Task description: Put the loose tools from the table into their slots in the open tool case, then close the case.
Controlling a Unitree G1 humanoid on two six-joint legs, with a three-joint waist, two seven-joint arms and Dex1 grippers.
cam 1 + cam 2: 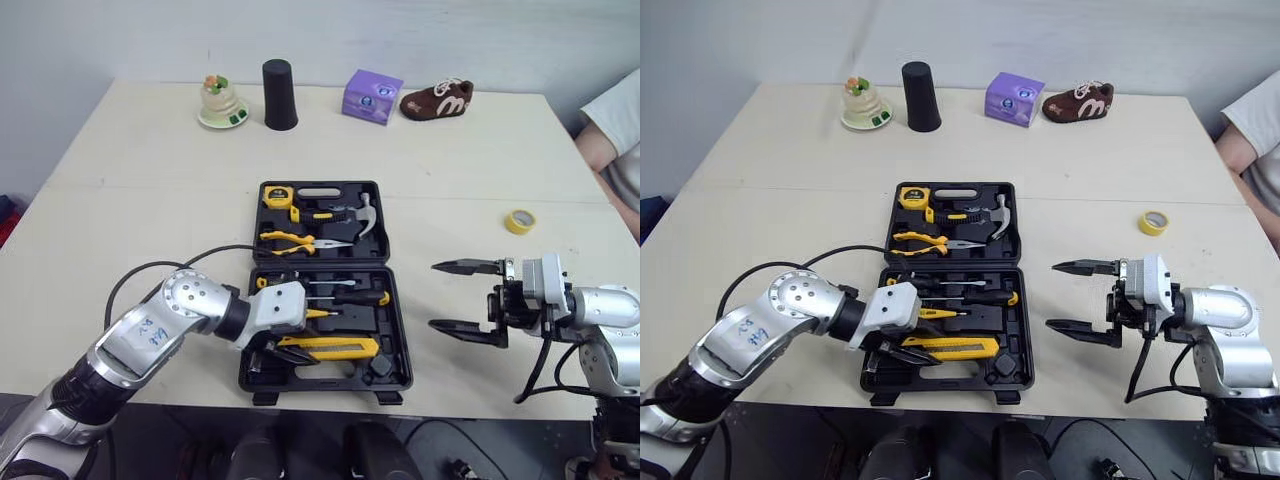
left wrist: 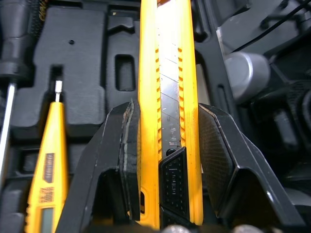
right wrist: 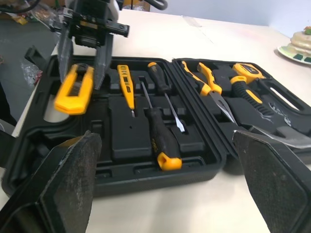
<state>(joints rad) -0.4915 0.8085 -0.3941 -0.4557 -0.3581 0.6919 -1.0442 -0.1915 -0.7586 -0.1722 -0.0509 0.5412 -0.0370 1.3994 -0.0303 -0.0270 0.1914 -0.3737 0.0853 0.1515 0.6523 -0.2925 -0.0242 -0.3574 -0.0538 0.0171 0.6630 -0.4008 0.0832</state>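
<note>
Nearest, at the near-left corner of the case (image 1: 403, 330), the left jaws are clamped on the yellow knife (image 1: 330, 348), which lies low over the near half, along its front edge; whether it has seated in its slot I cannot tell. Released askew, it may ride up on the moulding, and a proud tool would stop the halves from meeting. The fingers (image 2: 112, 160) hug the knife's sides closely, so they could wedge against the slot walls or drag the knife out on lifting. Just beyond, the tester (image 2: 46, 165) and screwdrivers (image 1: 345, 293) sit close enough to be knocked. Right of the case, the right jaws hang wide open and empty above the surface (image 1: 150, 170). Farther on, the far half holds pliers (image 1: 300, 240), hammer (image 1: 355, 215) and tape measure (image 1: 278, 197); if loosely seated, they could spill when a half is swung over. Beyond the case's right side, well apart from it, a tape roll (image 1: 519, 221) lies loose on the surface; shutting the case without it would likely leave the job short.
</note>
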